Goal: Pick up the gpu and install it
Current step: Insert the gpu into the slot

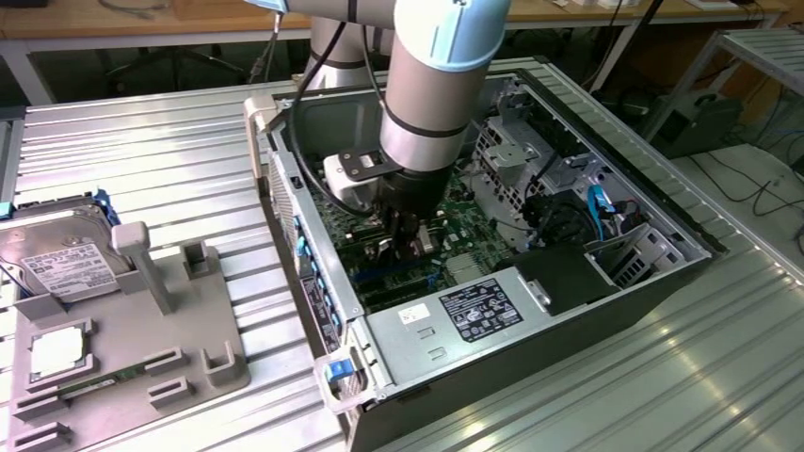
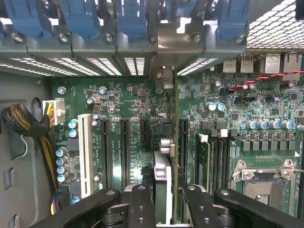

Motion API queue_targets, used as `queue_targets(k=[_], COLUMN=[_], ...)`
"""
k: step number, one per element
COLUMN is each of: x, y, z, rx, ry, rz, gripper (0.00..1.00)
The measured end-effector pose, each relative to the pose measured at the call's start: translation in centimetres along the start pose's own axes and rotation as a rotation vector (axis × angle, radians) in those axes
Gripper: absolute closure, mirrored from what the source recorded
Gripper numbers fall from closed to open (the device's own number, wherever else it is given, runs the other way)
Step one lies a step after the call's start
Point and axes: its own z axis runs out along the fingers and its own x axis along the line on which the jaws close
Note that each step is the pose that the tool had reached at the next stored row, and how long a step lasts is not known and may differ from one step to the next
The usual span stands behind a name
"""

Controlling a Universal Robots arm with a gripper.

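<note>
While the arm (image 1: pixel 434 85) reaches down into the open computer case (image 1: pixel 653 273), its gripper (image 1: pixel 405 247) hangs low over the green main board (image 2: pixel 128 95). In the wrist view the gripper (image 2: pixel 164 202) is clamped on the graphics card (image 2: pixel 167 142): the two black fingers (image 2: pixel 142 204) press against the card's flat sides, and the card stands on edge between them, running straight away from the gripper toward the case's back wall. The card's metal end (image 2: pixel 164 78) sits at that wall, just under the row of blue clips (image 2: pixel 128 19). Directly below the gripper the card's lower edge lines up along the board, but I cannot tell whether it is pushed fully home in a slot. Three black slots (image 2: pixel 124 152) and one white slot (image 2: pixel 85 156) lie bare just beside the held card on one side; on its other side are the memory slots (image 2: pixel 213 161) and, farther off, the empty processor socket (image 2: pixel 263 183). A sleeved cable bundle (image 2: pixel 21 121) curls well away from the gripper beyond the white slot. In the exterior view the power supply (image 1: pixel 472 311) with its label lies near the gripper, inside the case. Well apart from the gripper, outside the case on the ribbed metal table (image 1: pixel 151 160), a hard drive (image 1: pixel 56 259) rests on a grey holder (image 1: pixel 188 348).
</note>
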Motion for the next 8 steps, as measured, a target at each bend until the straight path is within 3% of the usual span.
queue_targets(k=[8], x=[-0.15], y=[-0.1], z=[-0.42], rx=[0.0026], ry=[0.0009], rz=[0.0], gripper=[0.72])
